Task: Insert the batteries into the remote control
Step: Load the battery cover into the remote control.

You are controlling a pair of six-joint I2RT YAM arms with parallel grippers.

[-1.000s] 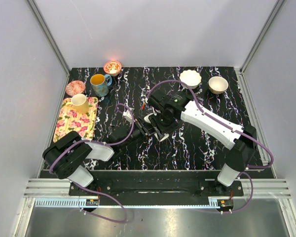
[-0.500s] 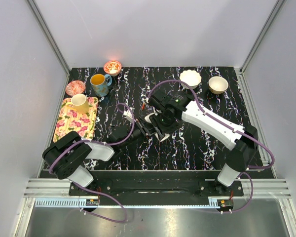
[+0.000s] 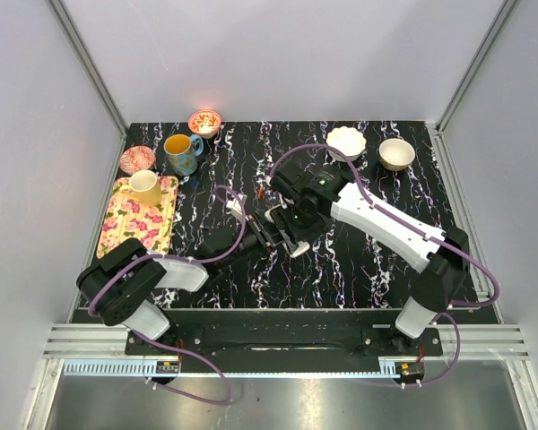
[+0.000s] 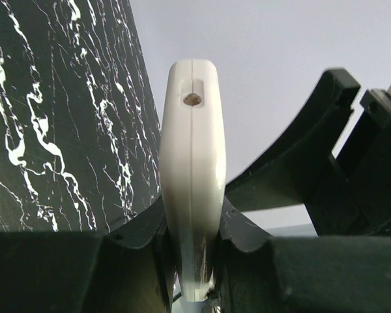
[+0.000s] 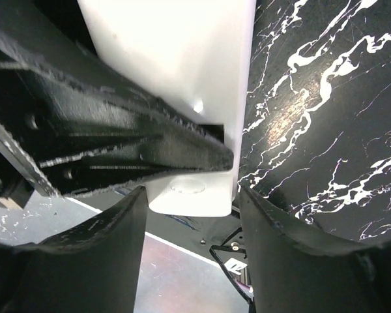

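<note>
The white remote control (image 4: 190, 150) stands edge-on in my left gripper (image 4: 190, 228), which is shut on its lower part. In the right wrist view its plain white back (image 5: 176, 59) fills the top, with a black left finger (image 5: 117, 156) across it. My right gripper (image 5: 192, 202) straddles the remote's end, with a thin gap on the right side. In the top view both grippers meet mid-table, the left (image 3: 262, 235) and the right (image 3: 291, 240), with a white end of the remote (image 3: 297, 250) showing. No batteries are visible.
A floral tray (image 3: 117, 224) with a yellow cup (image 3: 145, 184) lies at the left. A blue mug (image 3: 181, 152) and two patterned bowls (image 3: 204, 122) stand at the back left, two white bowls (image 3: 347, 141) at the back right. A small reddish item (image 3: 262, 191) lies behind the grippers.
Both grippers have shifted only very slightly at mid-table. The left gripper's hold on the remote is unchanged.
</note>
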